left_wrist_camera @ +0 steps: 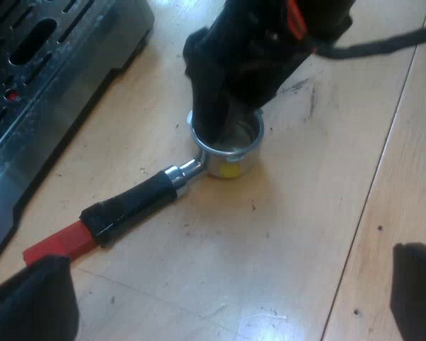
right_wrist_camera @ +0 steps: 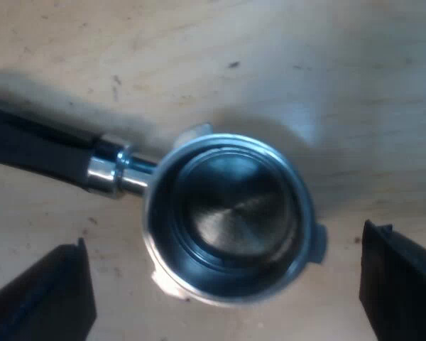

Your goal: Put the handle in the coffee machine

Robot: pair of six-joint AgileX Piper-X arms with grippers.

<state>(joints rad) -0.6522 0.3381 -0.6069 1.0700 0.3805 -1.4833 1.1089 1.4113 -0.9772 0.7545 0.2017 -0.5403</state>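
My right gripper (right_wrist_camera: 224,284) hangs spread over the holder (left_wrist_camera: 138,201) lying on the desk (left_wrist_camera: 291,249), placed to pinch its rim; my left gripper (left_wrist_camera: 224,302), also spread, hovers nearby

You're looking at the metal holder (left_wrist_camera: 153,193) lying loose and flat, its empty round basket (right_wrist_camera: 231,217) facing up. Its dark handle (left_wrist_camera: 131,206) is stretching away, the red end (left_wrist_camera: 57,244) resting just beside the espresso machine (left_wrist_camera: 50,71).

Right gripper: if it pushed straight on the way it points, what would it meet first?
Probably the metal holder, its basket mouth centred between the right gripper's open fingers; depth unclear.
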